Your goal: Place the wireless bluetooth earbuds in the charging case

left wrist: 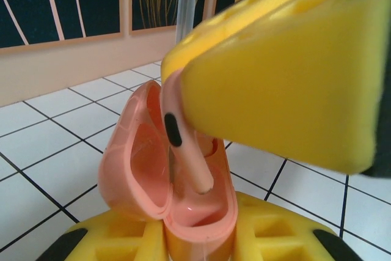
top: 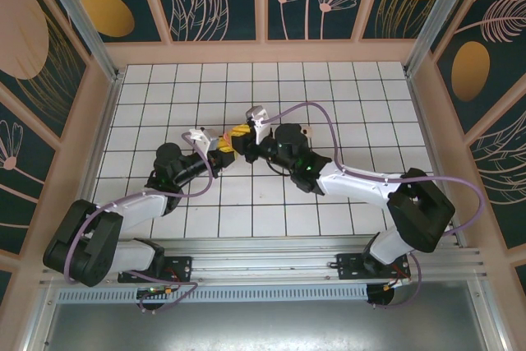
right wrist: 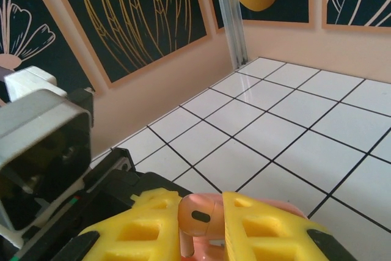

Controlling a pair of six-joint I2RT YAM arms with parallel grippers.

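left gripper point(left wrist: 198, 239) clamped on the open charging case point(left wrist: 137, 169), right gripper point(right wrist: 201, 215) pinching an earbud point(left wrist: 183, 145), stem pointing into it

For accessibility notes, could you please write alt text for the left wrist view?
A pale pink earbud, pinched by the yellow-padded right gripper, points its stem into an open salmon-pink charging case gripped by the left gripper, over a white tiled table.

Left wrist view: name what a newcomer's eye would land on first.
The open salmon-pink charging case stands clamped in the left gripper at the frame's bottom. Above it, a pale pink earbud with a dark oval spot points stem-down into the case, pinched by the big yellow fingers of the right gripper, upper right.
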